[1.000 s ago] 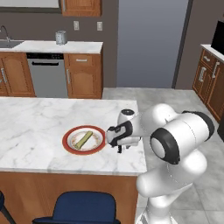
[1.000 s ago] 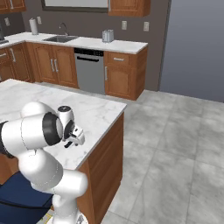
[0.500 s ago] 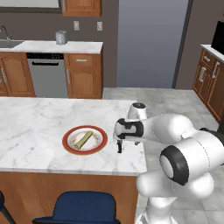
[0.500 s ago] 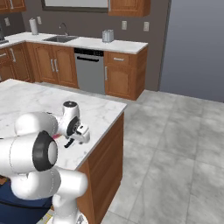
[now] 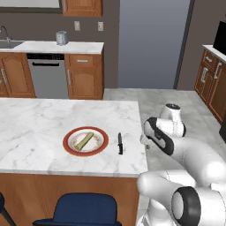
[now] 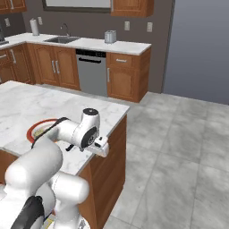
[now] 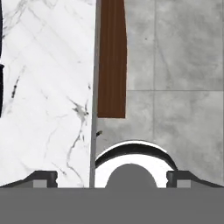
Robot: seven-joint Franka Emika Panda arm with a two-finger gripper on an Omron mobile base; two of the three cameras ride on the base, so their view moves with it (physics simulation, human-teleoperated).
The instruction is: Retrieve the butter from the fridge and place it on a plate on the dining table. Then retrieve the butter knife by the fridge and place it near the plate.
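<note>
Butter (image 5: 83, 141) on plate (image 5: 69, 145), butter knife (image 5: 119, 143) just beside — pincer (image 7: 112, 180) wide open, empty, at dining table (image 5: 35, 123) edge

I see a steel dishwasher (image 5: 47, 75) under the back counter (image 5: 53, 46), upper left, a metal canister (image 5: 61, 38) on top, a sink (image 6: 62, 40), and a blue chair (image 5: 81, 212) bottom centre.

In the right base view the arm's white body covers about half of the plate (image 6: 37, 126) on the dining table (image 6: 27, 105) — a broad arc of red rim shows at the arm's left. The butter knife (image 7: 1, 83) is cut by the hand view's left edge — a dark strip on the marble.
</note>
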